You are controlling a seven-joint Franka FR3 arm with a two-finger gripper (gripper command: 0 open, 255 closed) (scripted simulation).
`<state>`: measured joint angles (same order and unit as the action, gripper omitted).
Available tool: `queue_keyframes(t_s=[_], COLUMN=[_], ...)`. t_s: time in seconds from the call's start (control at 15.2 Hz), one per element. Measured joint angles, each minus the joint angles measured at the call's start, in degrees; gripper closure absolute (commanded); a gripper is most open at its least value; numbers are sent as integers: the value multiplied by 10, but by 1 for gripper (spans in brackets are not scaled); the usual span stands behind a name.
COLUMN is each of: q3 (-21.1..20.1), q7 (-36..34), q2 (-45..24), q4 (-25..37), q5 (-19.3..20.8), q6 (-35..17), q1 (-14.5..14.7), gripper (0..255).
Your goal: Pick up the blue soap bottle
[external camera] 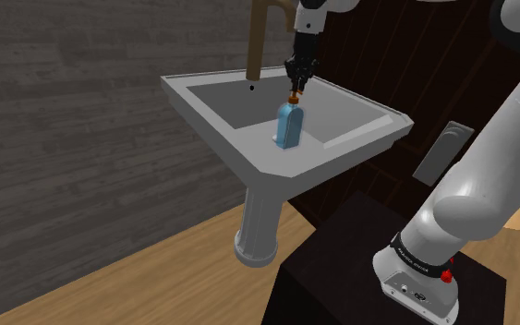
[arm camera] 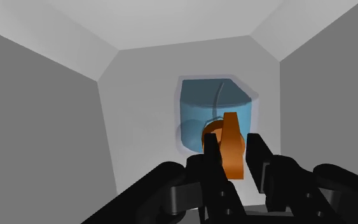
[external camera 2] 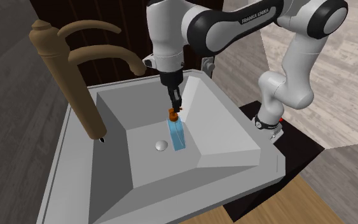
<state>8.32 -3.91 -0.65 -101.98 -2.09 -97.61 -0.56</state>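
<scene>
Right now the blue soap bottle (external camera: 289, 127) (external camera 2: 177, 133) (arm camera: 215, 108) stands upright on the floor of the grey sink (external camera: 187, 96) (external camera 2: 225, 124), just beside the drain (external camera 2: 161, 146). The black gripper (external camera: 296, 85) (external camera 2: 176, 105) (arm camera: 233, 140) hangs directly over it, jaws slightly parted astride the orange pump (arm camera: 231, 143), not visibly clamping it.

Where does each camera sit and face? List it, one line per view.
Shoulder view: beside the stand, looking down on the sink; arm shows.
Second exterior view: above the sink, facing the arm; most of it shows.
Wrist view: on the hand, looking along the gripper into the sink.
All share the blue soap bottle.
</scene>
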Motion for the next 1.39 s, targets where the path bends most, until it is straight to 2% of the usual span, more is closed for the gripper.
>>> queue_keyframes(t_s=[0.26,0.33,0.46,0.59,0.79,0.99,1.06,1.25,1.39], q3=[2,2,3,3,4,5,5,5,4], q7=[12,10,8,9,6,6,10,6,4], q2=[5,-5,-17,-25,-28,-38,-50,-52,-44], q4=[-45,-29,8,25,30,54,80,92,99], q5=[2,0,-2,-1,0,0,-1,-1,0], q6=[-50,-38,41,75,85,127,167,184,128], q1=[-2,-2,-4,-4,-3,-3,-5,-3,-1], gripper=[255,255,255,255,255,255,255,255,255])
